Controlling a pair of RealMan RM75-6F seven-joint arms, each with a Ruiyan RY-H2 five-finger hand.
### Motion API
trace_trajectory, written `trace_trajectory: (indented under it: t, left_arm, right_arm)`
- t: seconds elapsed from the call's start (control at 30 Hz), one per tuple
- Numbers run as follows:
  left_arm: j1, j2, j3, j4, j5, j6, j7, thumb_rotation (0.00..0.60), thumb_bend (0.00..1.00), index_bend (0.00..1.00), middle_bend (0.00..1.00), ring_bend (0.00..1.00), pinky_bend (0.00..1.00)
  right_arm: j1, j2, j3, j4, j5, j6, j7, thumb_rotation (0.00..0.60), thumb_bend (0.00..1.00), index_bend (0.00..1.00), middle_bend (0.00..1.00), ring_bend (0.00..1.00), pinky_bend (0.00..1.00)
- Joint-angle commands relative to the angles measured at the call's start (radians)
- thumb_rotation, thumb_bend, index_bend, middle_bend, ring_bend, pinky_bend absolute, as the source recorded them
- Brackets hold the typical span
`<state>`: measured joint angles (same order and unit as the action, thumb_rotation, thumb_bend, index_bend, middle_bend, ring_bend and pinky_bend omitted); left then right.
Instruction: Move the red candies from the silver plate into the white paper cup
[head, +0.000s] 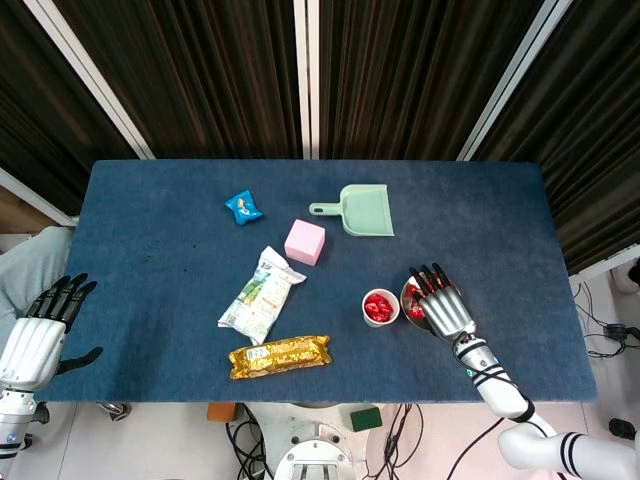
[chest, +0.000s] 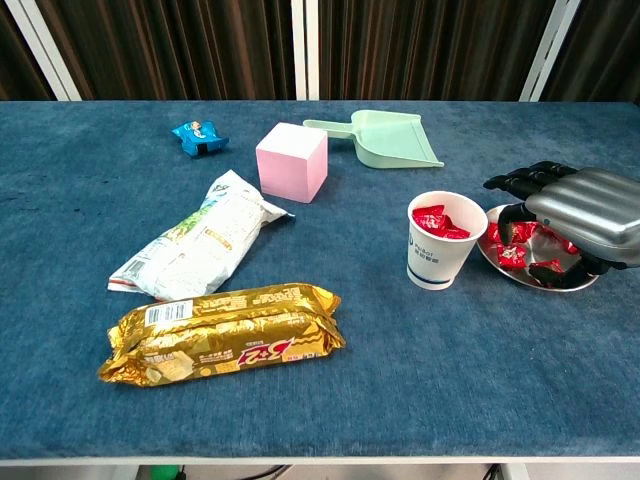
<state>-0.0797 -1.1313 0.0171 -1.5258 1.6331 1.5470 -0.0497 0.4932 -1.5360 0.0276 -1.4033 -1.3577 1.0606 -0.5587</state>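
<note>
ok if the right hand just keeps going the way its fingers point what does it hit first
The right hand is nearly level, its fingers in the silver plate, so it would likely meet the red candies there first. Going more sideways, it would meet the white paper cup; depth is unclear.

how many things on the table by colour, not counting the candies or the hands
blue: 1, snack packet
green: 1, dustpan
pink: 1, cube
white: 2, snack bag and cup
gold: 1, biscuit pack
silver: 1, plate
total: 7
</note>
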Motion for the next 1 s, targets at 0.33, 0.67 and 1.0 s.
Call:
trace_trajectory:
  t: [0.33, 0.67, 1.0]
  left_arm:
    - [0.000, 0.002, -0.002, -0.004, -0.002, 0.000, -0.001, 0.600, 0.09, 0.11, 0.07, 0.04, 0.18]
    - [-0.004, 0.001, -0.005, -0.003, -0.013, -0.010, 0.000, 0.600, 0.09, 0.11, 0.07, 0.04, 0.18]
    - [-0.001, 0.003, -0.004, 0.003, -0.008, -0.001, -0.011, 0.600, 0.09, 0.11, 0.07, 0.04, 0.18]
  right_arm:
    - [0.004, -0.001, 0.000, 0.000, 0.014, -0.012, -0.008, 0.600, 0.36, 0.40, 0.00, 0.00, 0.00]
    - [0.016, -0.007, 0.000, 0.010, 0.012, -0.027, 0.004, 0.600, 0.37, 0.40, 0.00, 0.00, 0.00]
    - [0.011, -0.011, -0.005, 0.015, 0.009, -0.016, 0.009, 0.600, 0.37, 0.40, 0.00, 0.00, 0.00]
